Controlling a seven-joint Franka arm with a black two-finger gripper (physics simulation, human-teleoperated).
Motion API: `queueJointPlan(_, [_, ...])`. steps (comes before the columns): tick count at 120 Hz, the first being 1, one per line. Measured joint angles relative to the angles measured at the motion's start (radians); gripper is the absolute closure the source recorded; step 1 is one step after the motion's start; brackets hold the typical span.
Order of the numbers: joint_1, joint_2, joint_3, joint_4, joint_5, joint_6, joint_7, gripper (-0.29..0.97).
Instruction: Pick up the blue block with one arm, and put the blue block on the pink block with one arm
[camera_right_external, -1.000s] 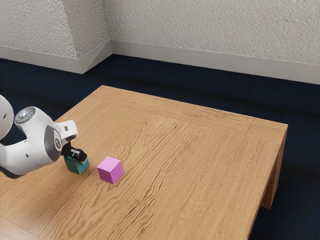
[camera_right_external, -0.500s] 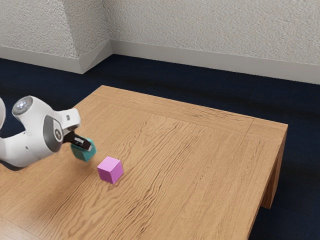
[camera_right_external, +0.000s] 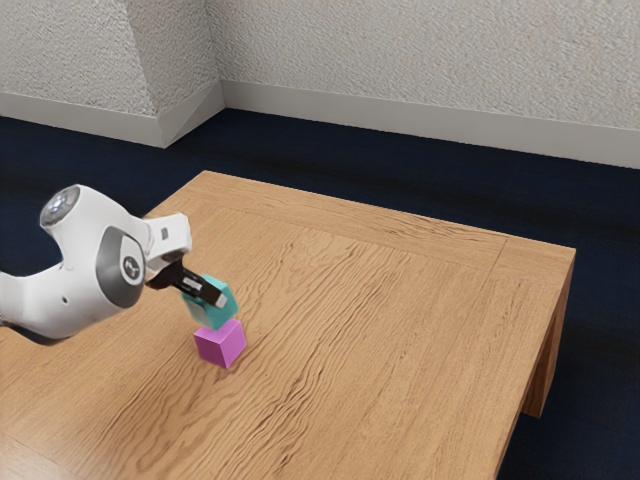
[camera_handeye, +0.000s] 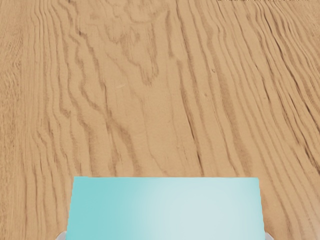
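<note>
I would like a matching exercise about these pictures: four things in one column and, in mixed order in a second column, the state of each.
Things:
1. blue block
2. pink block
3. gripper
4. table

States:
A. wooden, carries a block
B. shut on a block
C. rests on the wood
D. held in the air, just over another block

Pairs: 1-D, 2-C, 3-B, 4-A.

the table carries the lower block toward its side at the exterior view's left. the upper block hangs directly over it, clamped in the gripper, which comes in from the exterior view's left. whether the blocks touch cannot be told.
</note>
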Motion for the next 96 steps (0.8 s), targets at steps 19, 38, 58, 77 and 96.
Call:
queueJointPlan(19, [0.0, -0.012, 0.002, -0.001, -0.023, -0.002, -0.014, 0.34])
queueJointPlan(38, [0.006, -0.001, 0.003, -0.001, -0.028, -0.003, -0.024, 0.34])
queueJointPlan(58, [0.001, 0.005, 0.002, 0.001, -0.028, -0.006, -0.022, 0.18])
queueJointPlan(77, [0.01, -0.01, 0.015, 0.035, -0.021, -0.015, -0.004, 0.1])
queueJointPlan(96, [0.081, -0.017, 0.095, 0.423, 0.255, -0.419, -0.067, 0.06])
